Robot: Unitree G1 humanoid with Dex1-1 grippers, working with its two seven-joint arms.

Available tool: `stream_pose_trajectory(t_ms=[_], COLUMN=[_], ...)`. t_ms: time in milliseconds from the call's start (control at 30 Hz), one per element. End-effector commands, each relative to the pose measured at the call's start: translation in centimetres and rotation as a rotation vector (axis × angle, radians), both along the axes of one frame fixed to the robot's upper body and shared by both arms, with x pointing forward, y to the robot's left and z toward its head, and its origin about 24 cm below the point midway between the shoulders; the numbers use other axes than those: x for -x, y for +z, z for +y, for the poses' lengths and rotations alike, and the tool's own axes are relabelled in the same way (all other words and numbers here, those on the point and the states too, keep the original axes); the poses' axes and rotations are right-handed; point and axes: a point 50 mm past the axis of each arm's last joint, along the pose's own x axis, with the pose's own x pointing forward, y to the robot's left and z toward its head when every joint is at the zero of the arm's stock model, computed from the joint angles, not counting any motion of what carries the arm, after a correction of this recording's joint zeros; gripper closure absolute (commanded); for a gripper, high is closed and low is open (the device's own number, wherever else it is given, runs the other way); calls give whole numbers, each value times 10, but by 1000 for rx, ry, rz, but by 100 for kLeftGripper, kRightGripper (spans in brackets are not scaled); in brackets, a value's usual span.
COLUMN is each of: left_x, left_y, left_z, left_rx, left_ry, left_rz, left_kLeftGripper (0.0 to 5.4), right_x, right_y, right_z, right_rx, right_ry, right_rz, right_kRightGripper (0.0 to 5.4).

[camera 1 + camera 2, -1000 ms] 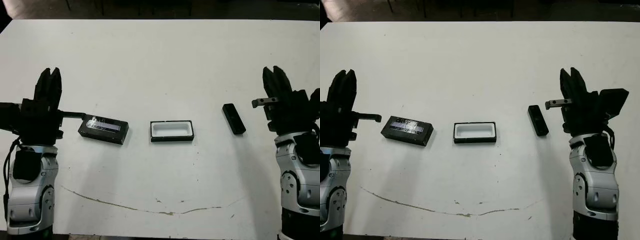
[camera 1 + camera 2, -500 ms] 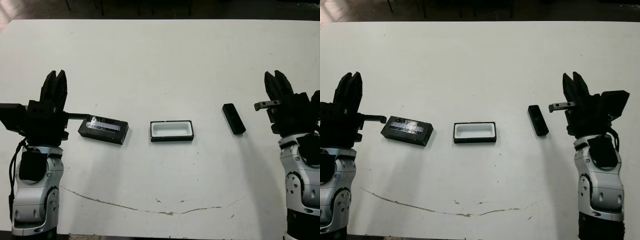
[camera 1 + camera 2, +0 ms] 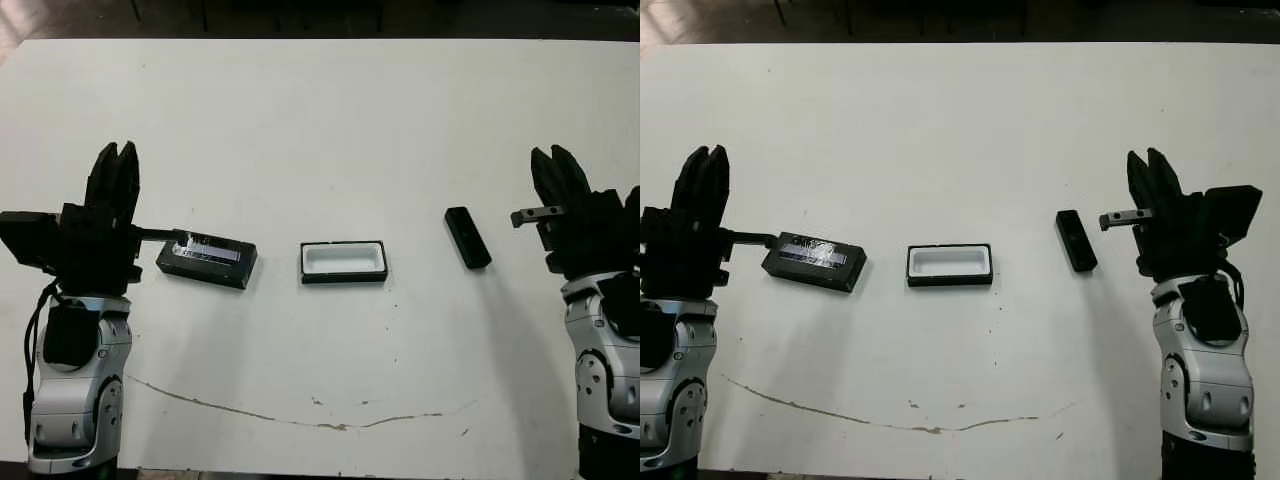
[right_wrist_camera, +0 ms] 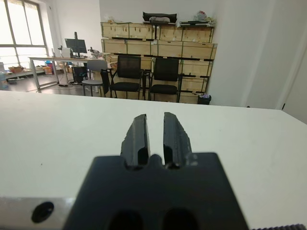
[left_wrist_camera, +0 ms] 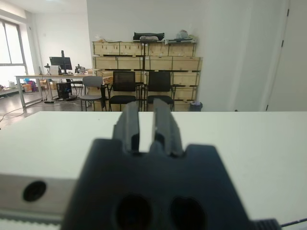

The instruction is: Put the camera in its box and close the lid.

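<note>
The white surface (image 3: 320,120) is wide and bare toward its far edge. Left hand (image 3: 112,178) has slid inward toward the lid (image 3: 206,260), right hand (image 3: 556,182) has eased outward from the camera (image 3: 468,237); both show a narrow finger gap, grasping nothing. The lid, box (image 3: 343,261) and camera sit well apart in a row. Lid and box lie crosswise; the camera's long axis runs near-to-far, slightly slanted.
</note>
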Motion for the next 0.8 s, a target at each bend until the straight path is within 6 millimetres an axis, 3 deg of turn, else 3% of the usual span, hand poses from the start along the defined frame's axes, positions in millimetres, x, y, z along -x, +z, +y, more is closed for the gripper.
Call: stream_pose_trajectory(t_ms=[33,333,800], left_x=[2,2,5], left_y=[-6,-7,-13], left_z=[1,-1,1], left_rx=[-1,0,18], left_ry=[3,9,-13], left_rz=[35,41,47], left_kLeftGripper=[540,540,540], right_x=[3,7,20], right_y=[-7,-13,-23], right_z=[-1,1,8], right_rx=[8,9,-21], right_ry=[-4,-3,-17], right_rz=[42,78,315], right_kRightGripper=[538,538,529])
